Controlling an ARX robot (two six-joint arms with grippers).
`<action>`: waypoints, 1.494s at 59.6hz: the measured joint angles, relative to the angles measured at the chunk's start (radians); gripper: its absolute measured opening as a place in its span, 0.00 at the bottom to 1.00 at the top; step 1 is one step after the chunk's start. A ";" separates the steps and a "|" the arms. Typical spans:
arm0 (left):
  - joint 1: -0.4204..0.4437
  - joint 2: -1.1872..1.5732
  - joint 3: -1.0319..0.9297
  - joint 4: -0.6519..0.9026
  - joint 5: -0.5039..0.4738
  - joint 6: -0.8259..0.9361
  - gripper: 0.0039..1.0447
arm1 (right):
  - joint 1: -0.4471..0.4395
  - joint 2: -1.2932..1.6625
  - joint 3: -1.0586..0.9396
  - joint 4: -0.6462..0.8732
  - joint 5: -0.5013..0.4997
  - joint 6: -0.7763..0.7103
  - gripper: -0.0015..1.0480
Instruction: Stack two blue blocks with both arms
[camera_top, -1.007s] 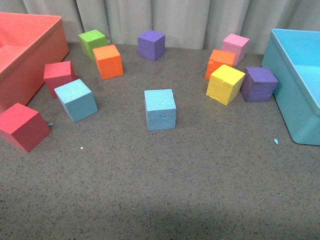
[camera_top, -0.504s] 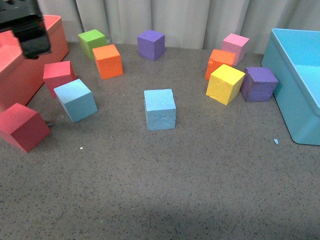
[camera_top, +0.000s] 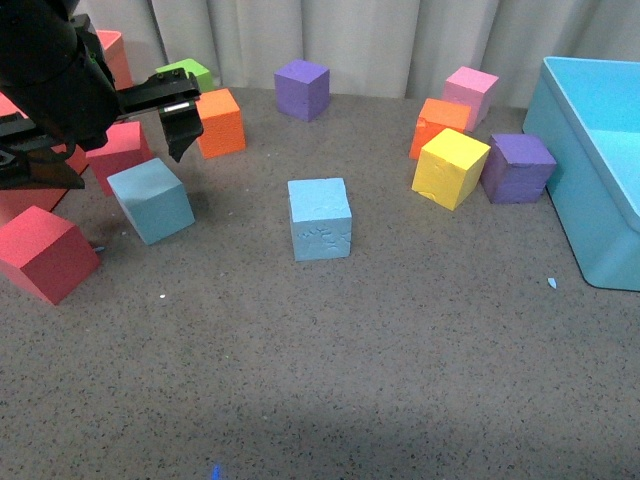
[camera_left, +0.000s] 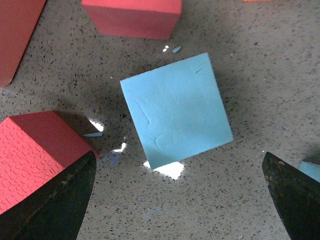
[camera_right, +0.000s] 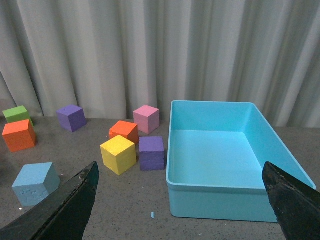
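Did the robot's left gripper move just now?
Yes. The left gripper came in from the far left corner by the red bin, moving right and down. It now hangs open over the left blue block.

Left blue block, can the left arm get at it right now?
Probably yes: the left hand hangs open right over the left blue block, and the red blocks beside it leave gaps.

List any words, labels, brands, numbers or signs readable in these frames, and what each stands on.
None: no readable text in any view. The left blue block, the middle blue block, the other cubes, the turquoise bin and the curtain are all plain.
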 joint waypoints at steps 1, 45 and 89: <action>0.001 0.010 0.010 -0.009 0.000 -0.005 0.94 | 0.000 0.000 0.000 0.000 0.000 0.000 0.91; 0.031 0.253 0.282 -0.172 0.036 -0.060 0.56 | 0.000 0.000 0.000 0.000 0.000 0.000 0.91; -0.208 0.068 0.238 -0.148 -0.001 -0.012 0.44 | 0.000 0.000 0.000 0.000 0.000 0.000 0.91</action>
